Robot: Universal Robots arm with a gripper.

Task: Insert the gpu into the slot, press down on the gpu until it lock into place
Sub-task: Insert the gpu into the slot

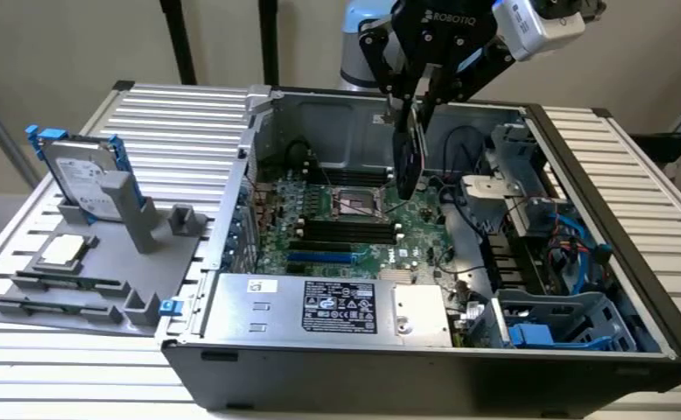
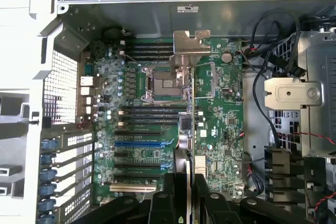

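My gripper (image 1: 417,103) is shut on the gpu (image 1: 409,162), a flat black card that hangs edge-down above the motherboard inside the open computer case (image 1: 621,289). In the wrist view the gpu (image 2: 186,129) appears edge-on, running from my gripper (image 2: 188,184) out to its silver bracket (image 2: 190,43). The slot (image 1: 320,259) is a bright-blue strip on the green board, below the black memory slots and toward the exterior view's left of the card. In the wrist view the slot (image 2: 144,143) lies apart from the card's edge.
A silver power-supply box (image 1: 329,306) fills the case's near side. The processor socket (image 1: 358,203) and memory slots (image 1: 343,232) sit under the card. Cables and a blue drive cage (image 1: 551,324) crowd the exterior view's right. A grey fixture with a hard drive (image 1: 89,179) stands outside the case.
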